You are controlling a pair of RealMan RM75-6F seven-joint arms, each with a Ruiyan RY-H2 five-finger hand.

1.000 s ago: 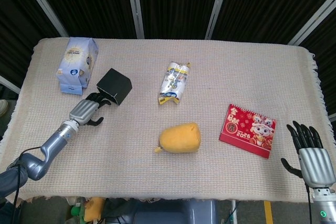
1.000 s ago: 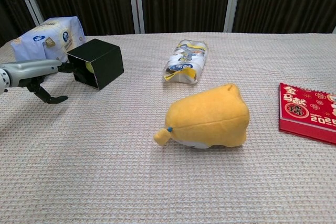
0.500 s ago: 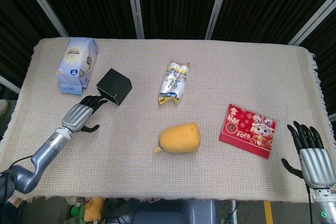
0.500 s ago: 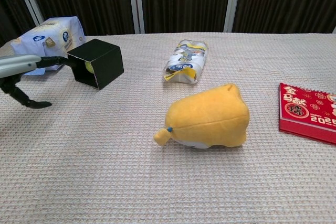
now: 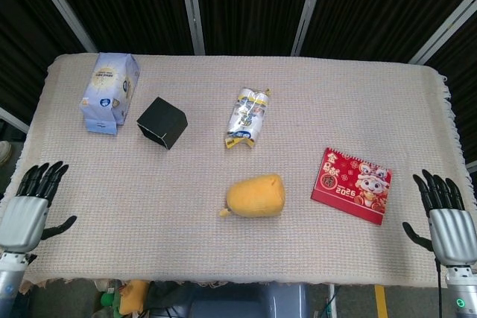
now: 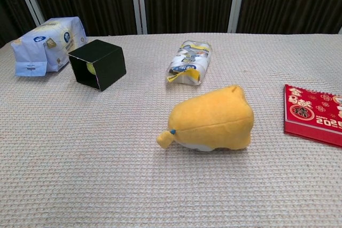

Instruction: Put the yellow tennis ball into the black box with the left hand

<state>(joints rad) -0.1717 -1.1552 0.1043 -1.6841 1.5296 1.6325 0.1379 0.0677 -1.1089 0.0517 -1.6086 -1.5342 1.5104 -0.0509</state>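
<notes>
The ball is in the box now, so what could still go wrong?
The black box lies on its side with its open mouth facing sideways, and the yellow tennis ball sits just inside. A bump to the box or table could probably let the ball roll back out.

The left hand is open at the near table edge. If it reaches forward again carelessly, it might knock the box or the blue package right beside it.

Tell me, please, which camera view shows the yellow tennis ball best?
The chest view: it looks into the black box lying on its side, where the yellow tennis ball shows. The head view shows only the closed box walls, no ball.
</notes>
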